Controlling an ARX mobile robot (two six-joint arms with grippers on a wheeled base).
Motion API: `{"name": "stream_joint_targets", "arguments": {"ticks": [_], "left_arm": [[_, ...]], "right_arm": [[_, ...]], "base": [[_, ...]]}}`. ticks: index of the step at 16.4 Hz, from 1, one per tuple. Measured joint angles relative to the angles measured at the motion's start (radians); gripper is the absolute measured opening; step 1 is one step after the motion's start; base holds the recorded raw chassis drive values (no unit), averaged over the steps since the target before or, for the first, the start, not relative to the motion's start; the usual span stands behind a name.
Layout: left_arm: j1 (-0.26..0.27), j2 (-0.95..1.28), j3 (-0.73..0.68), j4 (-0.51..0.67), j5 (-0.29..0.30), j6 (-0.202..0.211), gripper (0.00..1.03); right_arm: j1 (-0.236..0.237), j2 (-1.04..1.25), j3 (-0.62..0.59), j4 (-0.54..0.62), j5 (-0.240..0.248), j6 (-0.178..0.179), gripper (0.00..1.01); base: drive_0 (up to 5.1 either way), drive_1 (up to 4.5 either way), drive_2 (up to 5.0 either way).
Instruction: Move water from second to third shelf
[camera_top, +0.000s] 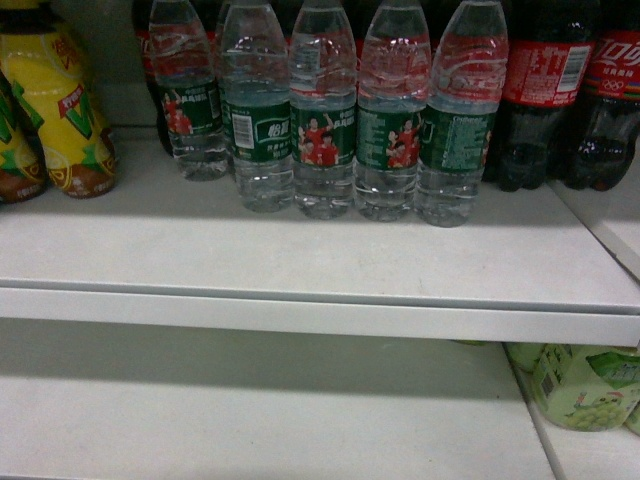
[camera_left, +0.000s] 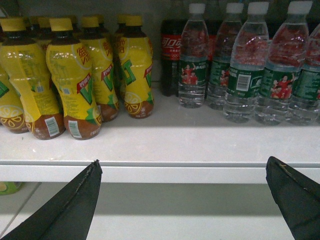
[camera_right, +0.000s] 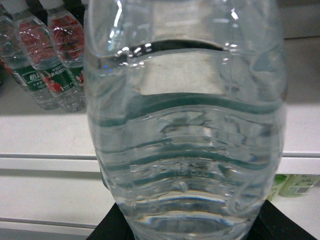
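The right gripper (camera_right: 185, 227) is closed around a water bottle (camera_right: 185, 125), held upright in front of the shelf's (camera_top: 300, 260) front edge (its label is unseen). The left gripper (camera_left: 185, 195) hangs wide open, holding nothing, below that edge.

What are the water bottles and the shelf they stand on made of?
The water bottles look like thin clear plastic: see-through ribbed walls with glossy highlights, wrapped in a printed green film label. The shelf looks like painted metal or laminate, matte off-white with a folded front lip; which one, the pictures leave open.
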Motion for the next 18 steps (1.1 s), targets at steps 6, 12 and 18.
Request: {"name": "stream_joint_targets", "arguments": {"ticks": [6,12,18], "left_arm": [[0.000,0.000,0.000,0.004,-0.001,0.000,0.98],[0.000,0.000,0.000,0.005,0.000,0.000,0.98],[0.000,0.000,0.000,0.004,0.000,0.000,0.98]], "right_arm": [[0.000,0.000,-0.001,0.005,0.000,0.001,0.37],[0.000,0.000,0.001,0.007,0.000,0.002,0.37],[0.000,0.000,0.001,0.007,0.000,0.002,0.37]], "base": [[0.0,0.00,0.0],[0.0,0.00,0.0],[0.0,0.00,0.0]]}}
